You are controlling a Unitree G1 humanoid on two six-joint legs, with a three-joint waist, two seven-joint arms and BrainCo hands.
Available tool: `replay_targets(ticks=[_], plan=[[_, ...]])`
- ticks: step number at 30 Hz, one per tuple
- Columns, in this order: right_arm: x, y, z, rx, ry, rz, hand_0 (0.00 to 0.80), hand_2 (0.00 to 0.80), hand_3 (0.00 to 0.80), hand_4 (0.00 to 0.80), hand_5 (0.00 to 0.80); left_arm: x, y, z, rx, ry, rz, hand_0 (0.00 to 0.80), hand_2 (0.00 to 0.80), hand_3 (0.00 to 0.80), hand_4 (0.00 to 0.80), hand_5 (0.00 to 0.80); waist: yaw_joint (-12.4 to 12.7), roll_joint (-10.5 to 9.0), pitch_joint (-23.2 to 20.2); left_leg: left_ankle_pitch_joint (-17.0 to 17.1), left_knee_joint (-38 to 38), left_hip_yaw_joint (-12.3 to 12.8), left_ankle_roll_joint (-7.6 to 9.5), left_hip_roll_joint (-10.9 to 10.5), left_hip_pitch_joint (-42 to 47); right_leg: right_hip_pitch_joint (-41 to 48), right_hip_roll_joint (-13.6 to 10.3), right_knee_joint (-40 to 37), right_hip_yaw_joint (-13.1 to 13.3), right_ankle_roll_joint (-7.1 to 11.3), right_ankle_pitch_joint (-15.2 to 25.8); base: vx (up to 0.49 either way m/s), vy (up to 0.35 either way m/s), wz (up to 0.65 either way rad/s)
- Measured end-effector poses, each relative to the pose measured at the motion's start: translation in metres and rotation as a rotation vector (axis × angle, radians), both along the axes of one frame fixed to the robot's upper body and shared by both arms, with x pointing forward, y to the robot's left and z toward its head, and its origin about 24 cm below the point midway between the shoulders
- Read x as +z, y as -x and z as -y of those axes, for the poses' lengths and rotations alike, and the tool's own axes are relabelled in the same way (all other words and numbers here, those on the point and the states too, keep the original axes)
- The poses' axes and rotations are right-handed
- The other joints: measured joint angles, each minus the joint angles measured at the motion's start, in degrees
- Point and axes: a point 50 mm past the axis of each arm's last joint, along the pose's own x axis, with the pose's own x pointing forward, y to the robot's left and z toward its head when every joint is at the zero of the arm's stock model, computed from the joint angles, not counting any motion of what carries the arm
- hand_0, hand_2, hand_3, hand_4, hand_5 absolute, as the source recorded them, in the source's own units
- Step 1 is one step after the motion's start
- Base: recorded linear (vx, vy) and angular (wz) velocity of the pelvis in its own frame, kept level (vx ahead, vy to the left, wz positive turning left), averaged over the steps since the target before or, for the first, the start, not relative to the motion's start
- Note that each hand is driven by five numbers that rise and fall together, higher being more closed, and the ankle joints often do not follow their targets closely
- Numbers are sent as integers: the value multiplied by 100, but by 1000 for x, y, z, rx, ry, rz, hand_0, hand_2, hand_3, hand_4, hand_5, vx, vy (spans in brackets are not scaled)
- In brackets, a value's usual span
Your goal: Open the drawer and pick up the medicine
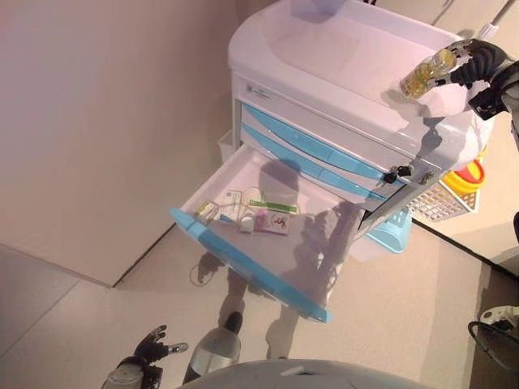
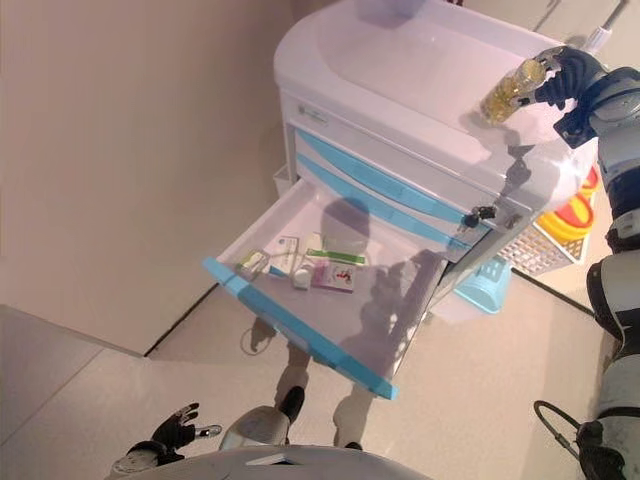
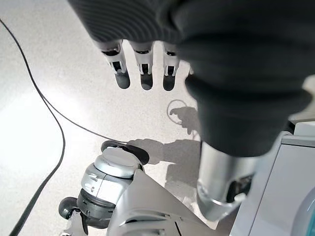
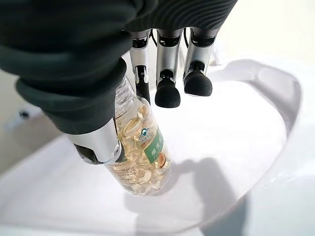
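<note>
Right hand (image 4: 98, 73) holding one clear medicine bottle (image 4: 140, 147) of yellow capsules, thumb and fingers (image 4: 167, 91) curling round its upper part, capsule-filled base sticking out past the fingertips. Bottle hovering tilted over the white top of the cabinet (image 1: 340, 57), near that top's right-hand edge; contact between base and surface not discernible. Left hand (image 2: 175, 432) hanging low beside the floor, well apart from the cabinet, fingers spreading loosely and gripping nothing.

Standing open: one drawer (image 1: 243, 267), the lowest, pulled fully forward, blue front strip facing the robot. Two further blue-fronted drawers above it remaining closed. Lying inside the open drawer, toward its left front: a cluster of small medicine boxes (image 1: 272, 220), roughly five, exact count not readable, one bearing a green band, one pinkish, plus a small white item among them. Dangling at the cabinet's right front corner: a bunch of keys (image 1: 399, 173). Mounted on the cabinet's right side: one pale blue basket (image 1: 391, 229), one white mesh basket (image 1: 442, 203), and yellow and red items (image 1: 466, 174) behind.
</note>
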Motion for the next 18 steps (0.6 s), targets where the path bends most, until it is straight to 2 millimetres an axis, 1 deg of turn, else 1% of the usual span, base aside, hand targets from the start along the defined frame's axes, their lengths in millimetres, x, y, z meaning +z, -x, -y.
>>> replay_targets(ticks=[4,8,13,14,15,17,18], plan=[[3,2,0,16,54,-40,800,800,800,800,800,1,-2,0,0,1,7,0,0,0,0,0,76,-23,12,6,0,-6,9,-5,-10,-1,-3,-1,-14,1,0,4,7,2],[1,1,0,20,112,-75,800,800,800,800,800,1,-2,-1,1,0,6,0,0,0,0,0,95,-27,14,12,0,-6,16,-6,-21,-2,-6,-2,-37,2,-1,5,9,3],[0,1,0,29,126,-99,800,800,800,800,800,1,-2,-1,1,-1,7,0,0,0,0,0,93,-28,15,15,0,-7,12,-7,-53,-28,0,-2,-38,2,-1,0,0,0],[0,2,0,27,134,-101,684,684,684,684,684,1,-2,-1,1,-1,7,0,0,0,0,0,92,-28,15,15,0,-7,12,-7,-57,-30,1,-2,-39,2,-1,0,0,0],[0,2,1,26,141,-102,587,587,587,587,587,1,-2,-1,0,-1,7,0,0,0,0,0,91,-28,15,15,0,-7,12,-7,-60,-30,2,-2,-42,2,-1,0,0,0],[0,2,2,20,152,-105,471,471,471,471,471,1,-2,-1,0,-1,9,0,0,0,0,0,91,-27,15,16,0,-7,12,-14,-68,-30,2,-4,-50,2,-1,0,0,0],[0,2,2,19,155,-105,229,229,229,229,229,1,-2,-1,-1,-1,10,0,0,0,0,0,92,-27,16,16,0,-7,12,-14,-68,-30,1,-7,-52,2,-1,0,0,0]])
